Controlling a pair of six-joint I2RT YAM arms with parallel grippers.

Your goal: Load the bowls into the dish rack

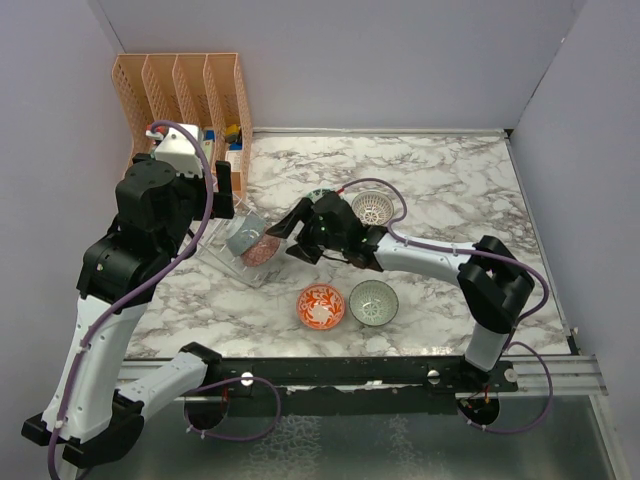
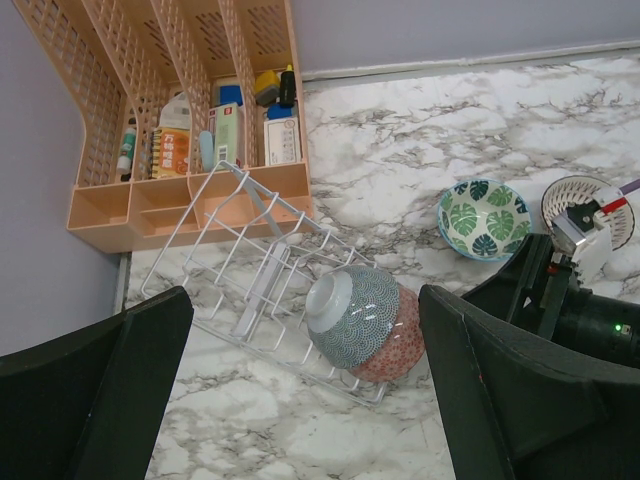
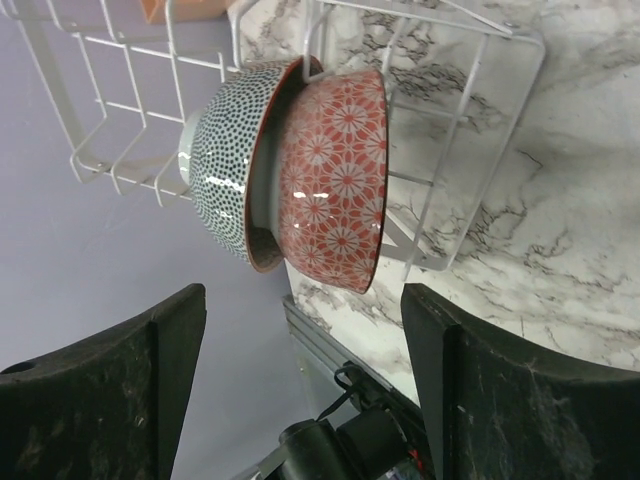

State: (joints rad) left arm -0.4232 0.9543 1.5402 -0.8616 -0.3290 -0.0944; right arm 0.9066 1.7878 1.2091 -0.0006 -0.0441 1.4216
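Two bowls already stand on edge in the dish rack: a grey-blue dotted bowl with a red patterned bowl nested against it, glossy and sitting between the wires at one end. The rack sits on the marble surface, just in front of an orange organizer.

The right gripper hangs close beside the pair, jaws spread and empty. The left gripper hovers above, jaws also wide apart.

I'd say loading is partly done. Four bowls wait on the surface: green-white, white lattice, orange-red and pale green. Next comes fetching one by its rim.
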